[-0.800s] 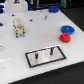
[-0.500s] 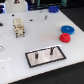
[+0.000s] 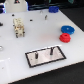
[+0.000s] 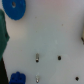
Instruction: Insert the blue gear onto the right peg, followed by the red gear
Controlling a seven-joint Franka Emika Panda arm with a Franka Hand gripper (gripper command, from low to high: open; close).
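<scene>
The blue gear (image 3: pixel 67 29) lies flat on the white table at the exterior view's right. The red gear (image 3: pixel 64 37) lies just in front of it, touching or nearly touching. The black-rimmed grey plate (image 3: pixel 45 59) sits nearer the front, with the right peg (image 3: pixel 51 50) and the left peg (image 3: pixel 38 53) upright and bare. My gripper (image 3: pixel 19 33) hangs over the table at the exterior view's left, far from both gears and the plate. Its fingers look apart and empty. The wrist view shows no fingers.
A small upright pin (image 3: pixel 46 16) stands at the back of the table, with blue items (image 3: pixel 54 8) behind it. The wrist view shows white board with small holes (image 4: pixel 36 58), two blue shapes (image 4: pixel 16 9) (image 4: pixel 17 78) and a dark green edge (image 4: pixel 2 35).
</scene>
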